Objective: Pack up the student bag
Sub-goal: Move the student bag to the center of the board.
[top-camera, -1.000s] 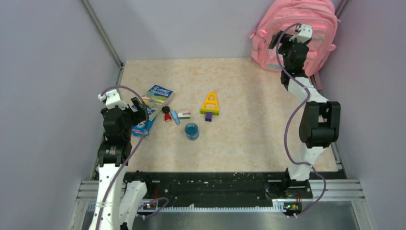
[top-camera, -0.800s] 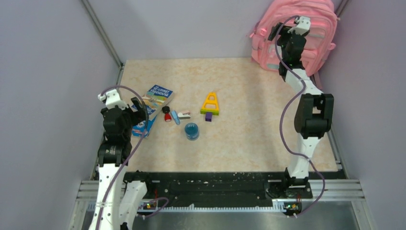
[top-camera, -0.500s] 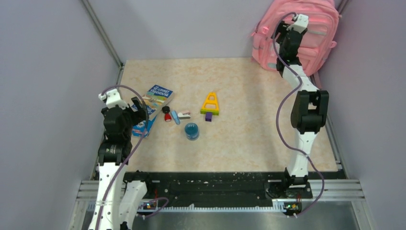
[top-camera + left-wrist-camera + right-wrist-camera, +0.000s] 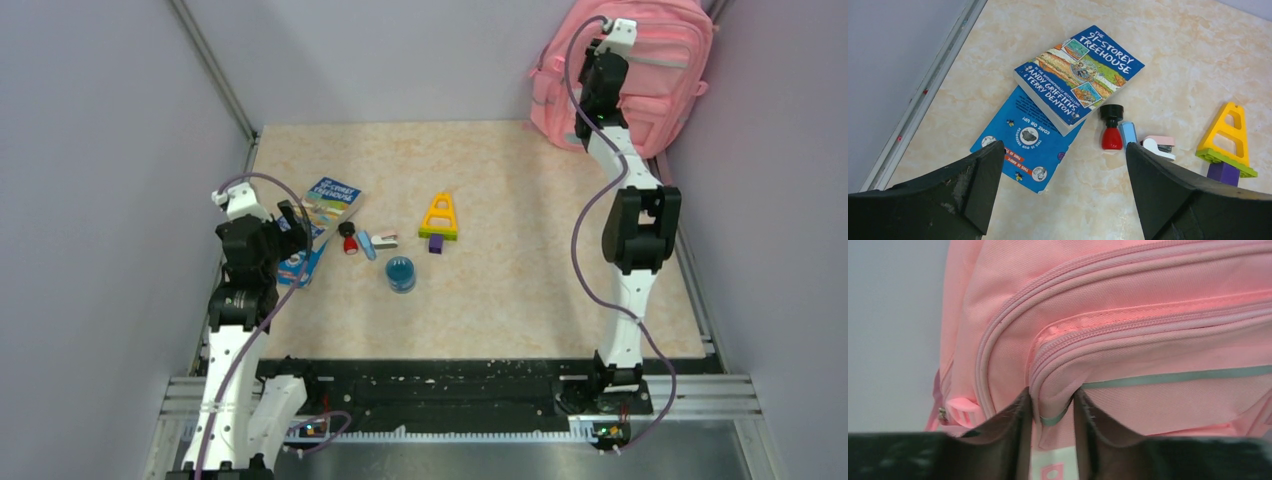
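Observation:
The student bag (image 4: pixel 665 70), a big pink backpack with mint trim, leans upright in the back right corner. My right gripper (image 4: pixel 598 62) presses against its front, high off the table. In the right wrist view the bag (image 4: pixel 1128 340) fills the frame, and the right gripper (image 4: pixel 1053 407) pinches a fold of pink pocket fabric with its mint edge between both fingers. My left gripper (image 4: pixel 290 225) hangs wide open at the table's left, above the books. In its own view the left gripper (image 4: pixel 1064 147) holds nothing.
A blue paperback (image 4: pixel 1080 75) lies on a blue booklet (image 4: pixel 1025 145). Beside them lie a red bottle with a black cap (image 4: pixel 1111 132), a blue eraser (image 4: pixel 1129 134) and a pink stapler (image 4: pixel 1158 146). A yellow triangle toy (image 4: pixel 439 215) and a blue round object (image 4: pixel 400 272) sit mid-table.
My right arm stretched farther back against the bag, and its jaws narrowed onto the pocket fold. The bag shifted slightly up and right. The left arm barely moved.

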Robot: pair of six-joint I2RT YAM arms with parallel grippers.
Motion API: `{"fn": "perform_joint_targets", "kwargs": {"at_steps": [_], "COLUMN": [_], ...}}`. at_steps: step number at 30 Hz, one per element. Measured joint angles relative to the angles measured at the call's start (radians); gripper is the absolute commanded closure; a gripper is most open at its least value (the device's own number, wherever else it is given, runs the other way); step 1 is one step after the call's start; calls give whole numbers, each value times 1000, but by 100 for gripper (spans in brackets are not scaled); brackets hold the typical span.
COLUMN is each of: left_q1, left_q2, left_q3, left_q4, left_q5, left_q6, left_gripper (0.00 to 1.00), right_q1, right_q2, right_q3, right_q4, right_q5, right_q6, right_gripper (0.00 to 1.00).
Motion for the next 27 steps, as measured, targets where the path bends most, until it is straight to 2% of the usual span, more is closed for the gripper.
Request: {"fn": "perform_joint_targets", "kwargs": {"at_steps": [2,3,10,20,24,27], "left_q1": [0,0,0,-5,-53,-116], "left_q2": [4,3,-11,-3,25,39], "left_q3": [0,0,0,0,0,-1], "left_q4": [-5,-4,-4,-5,-5,-1], "left_q5": [0,0,13,21,43,87], "left_q6": [0,0,1,23,35,43], "left_gripper": [5,5,7,14,20,20], "right_q1": [0,0,-2,8,74,142], "right_q2": [0,-5,-167,-710,-875,-993], "right_q3": [-2,-13,-238,-847,-957,-1006], "right_q4": [-3,5,38,69,5,-89], "right_q5": [-11,-14,-75,-215,-242,-282], "right_q6": [-19,-26,-55,64,78,79], "right_gripper": [98,100,100,100,100,100]}}
